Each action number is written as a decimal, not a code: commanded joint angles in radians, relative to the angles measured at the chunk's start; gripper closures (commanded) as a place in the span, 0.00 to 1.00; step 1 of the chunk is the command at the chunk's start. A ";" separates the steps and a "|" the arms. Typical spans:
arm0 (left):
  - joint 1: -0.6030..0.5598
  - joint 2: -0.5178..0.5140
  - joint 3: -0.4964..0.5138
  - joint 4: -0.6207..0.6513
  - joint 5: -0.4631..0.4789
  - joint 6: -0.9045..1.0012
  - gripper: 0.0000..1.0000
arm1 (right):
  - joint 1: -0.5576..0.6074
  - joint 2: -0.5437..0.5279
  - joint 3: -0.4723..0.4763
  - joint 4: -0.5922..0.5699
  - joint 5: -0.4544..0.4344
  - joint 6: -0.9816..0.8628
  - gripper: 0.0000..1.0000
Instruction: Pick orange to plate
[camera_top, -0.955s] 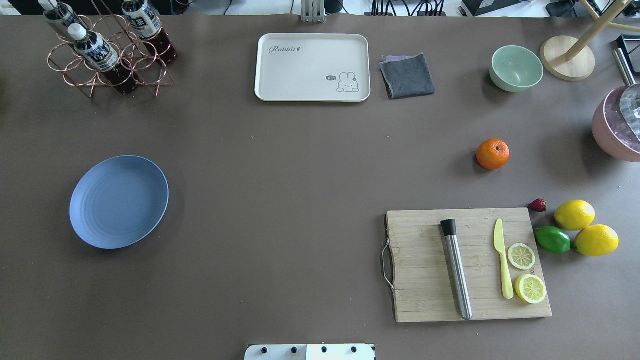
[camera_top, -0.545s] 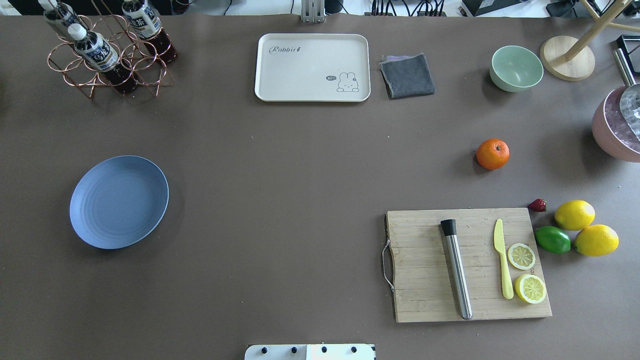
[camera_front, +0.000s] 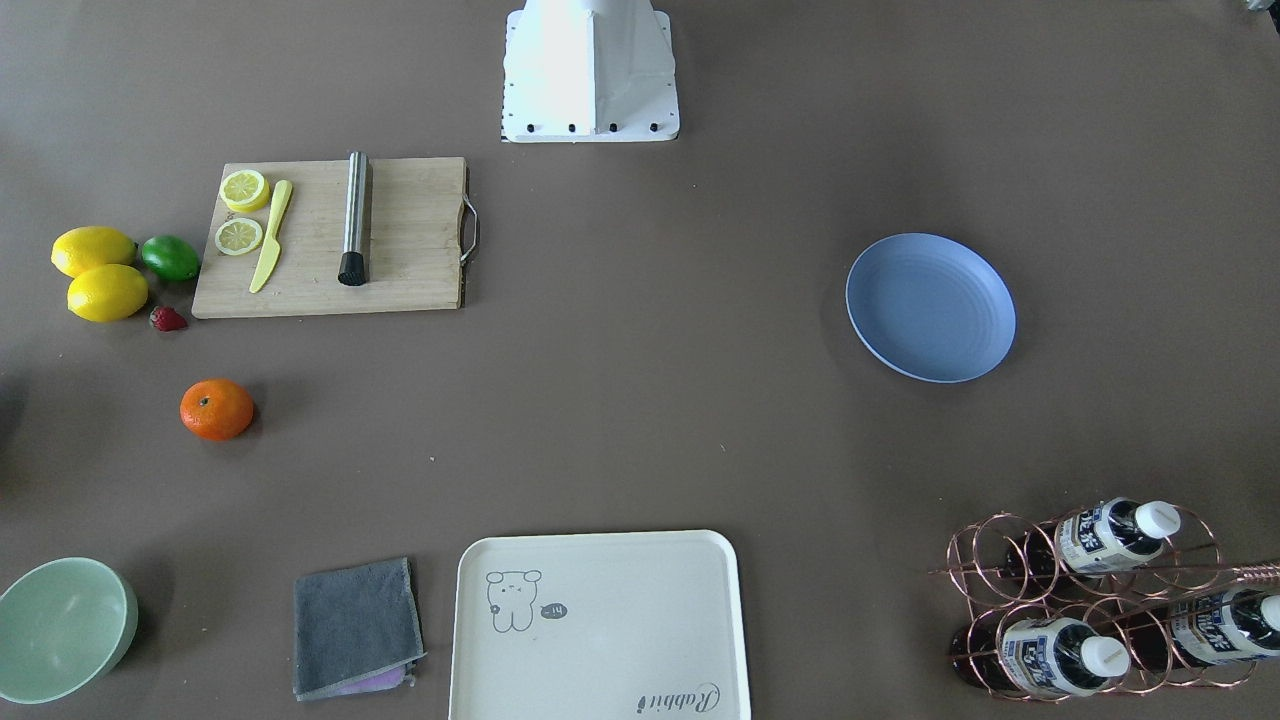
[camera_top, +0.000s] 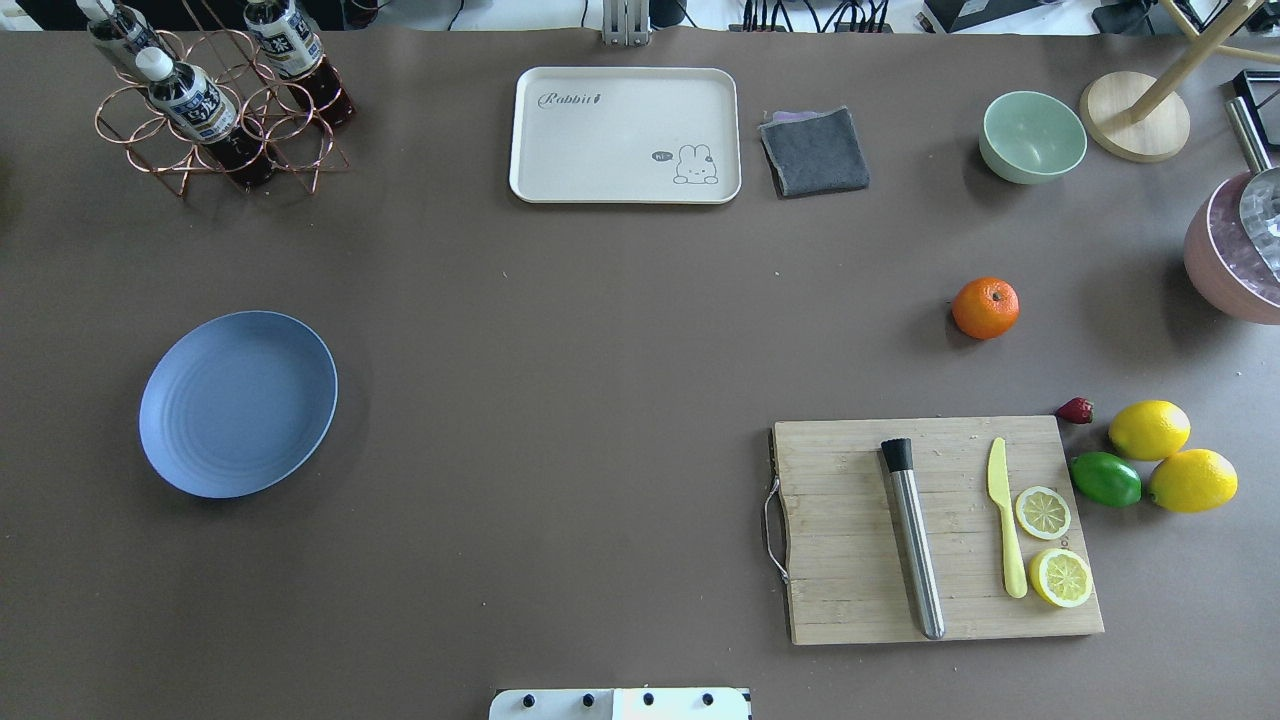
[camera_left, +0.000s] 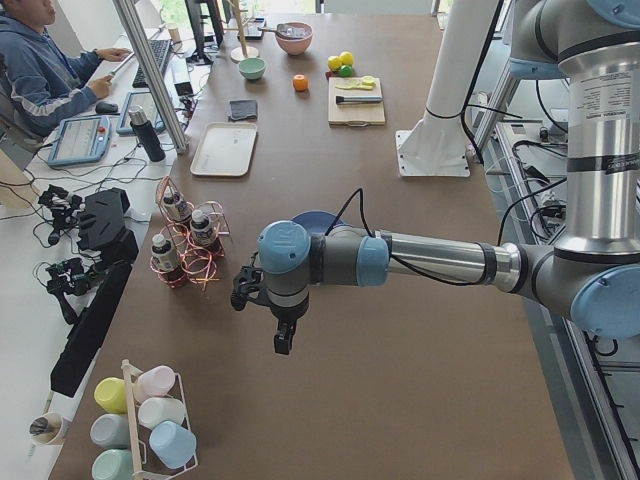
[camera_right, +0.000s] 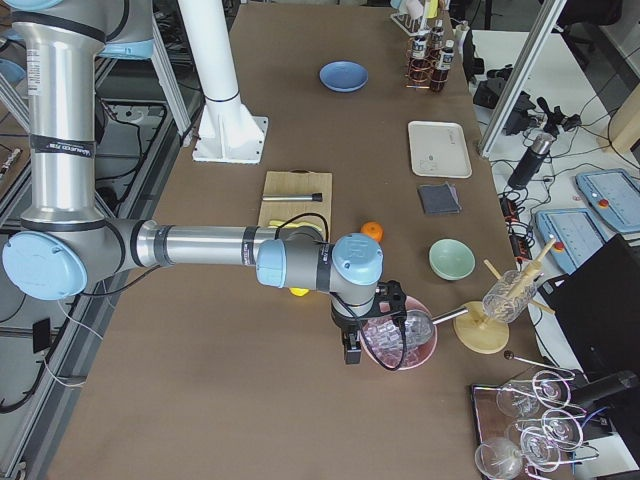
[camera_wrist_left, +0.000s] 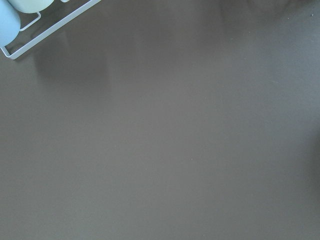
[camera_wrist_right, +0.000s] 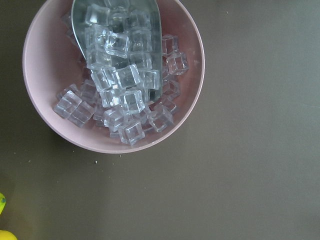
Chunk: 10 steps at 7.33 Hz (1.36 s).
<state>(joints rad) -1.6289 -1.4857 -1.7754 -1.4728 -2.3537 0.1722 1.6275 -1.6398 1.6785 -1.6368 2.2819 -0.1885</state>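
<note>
The orange (camera_top: 985, 308) rests on the brown table right of centre, beyond the cutting board; it also shows as the orange (camera_front: 216, 409). Far off on the left lies the blue plate (camera_top: 238, 403), bare, seen too as the plate (camera_front: 930, 307). Neither arm reaches into the overhead or front views. My left gripper (camera_left: 285, 338) hangs over the table's left end, well past the plate. My right gripper (camera_right: 348, 352) hovers at the right end by a pink bowl, away from the orange (camera_right: 372, 231). Whether either is open or shut I cannot tell.
A cutting board (camera_top: 940, 530) holds a steel muddler, a yellow knife and lemon slices. Two lemons (camera_top: 1170, 455), a lime (camera_top: 1105, 479) and a strawberry lie beside it. The pink bowl (camera_wrist_right: 40, 117) holds ice cubes. A cream tray (camera_top: 625, 135), grey cloth, green bowl (camera_top: 1032, 136) and bottle rack (camera_top: 215, 100) line the far edge.
</note>
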 joint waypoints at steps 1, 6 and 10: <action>-0.006 -0.010 -0.025 -0.004 -0.004 0.000 0.02 | 0.000 0.000 0.000 0.000 0.002 0.000 0.00; -0.009 -0.013 0.047 -0.271 -0.007 -0.011 0.02 | 0.000 0.003 0.006 0.002 0.004 0.000 0.00; 0.088 -0.033 0.056 -0.515 -0.027 -0.290 0.02 | -0.059 0.023 0.177 0.002 0.025 0.135 0.00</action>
<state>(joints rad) -1.5941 -1.5106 -1.7315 -1.9110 -2.3756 -0.0167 1.6080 -1.6301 1.8087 -1.6352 2.2965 -0.1346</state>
